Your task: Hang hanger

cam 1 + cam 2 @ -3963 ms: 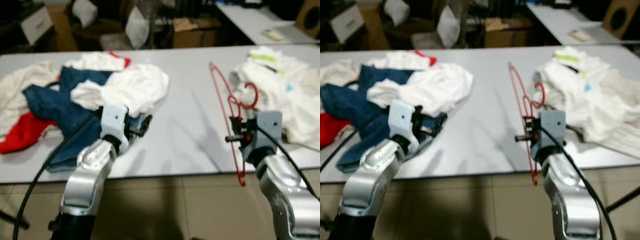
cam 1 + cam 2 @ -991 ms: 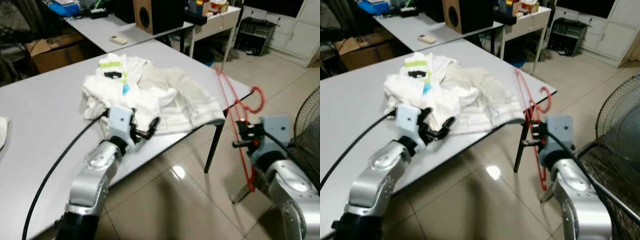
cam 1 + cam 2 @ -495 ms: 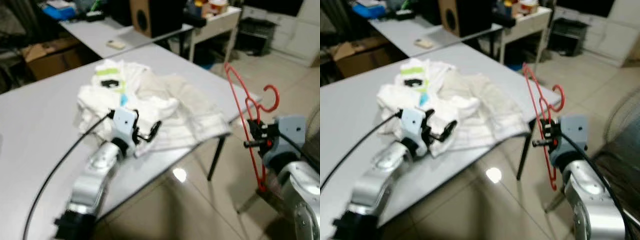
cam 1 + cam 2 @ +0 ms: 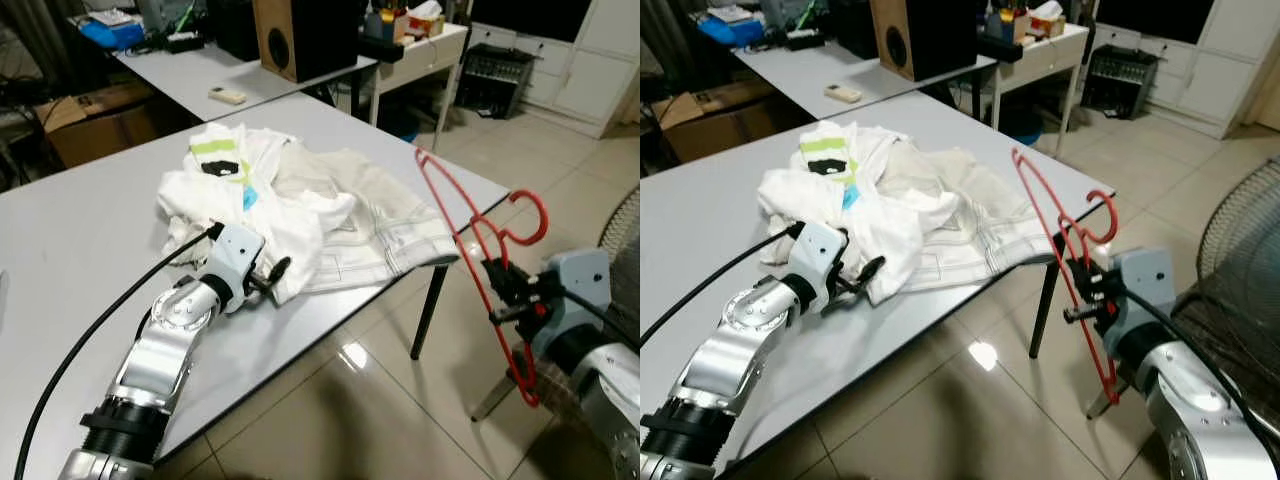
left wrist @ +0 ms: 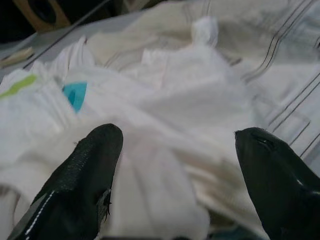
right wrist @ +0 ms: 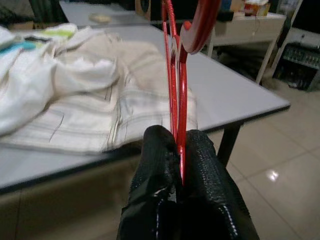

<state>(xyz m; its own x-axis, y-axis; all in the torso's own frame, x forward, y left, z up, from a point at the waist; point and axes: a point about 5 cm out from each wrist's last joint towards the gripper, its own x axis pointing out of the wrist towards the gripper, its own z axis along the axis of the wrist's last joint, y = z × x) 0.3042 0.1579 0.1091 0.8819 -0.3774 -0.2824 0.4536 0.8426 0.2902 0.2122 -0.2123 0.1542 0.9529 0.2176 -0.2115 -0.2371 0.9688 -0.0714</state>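
While the red hanger [image 4: 478, 255] is pinched upright in the closed right tool [image 6: 178, 150] beyond the desk's [image 4: 80, 230] corner, its lower end is partly hidden; the left tool [image 5: 180, 175] is held spread wide over white clothes [image 4: 300, 205] near the desk's edge.

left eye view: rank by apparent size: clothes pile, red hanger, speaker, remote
1. clothes pile
2. red hanger, held in the right end effector near the camera, so it may look oversized
3. speaker, far back and cropped
4. remote
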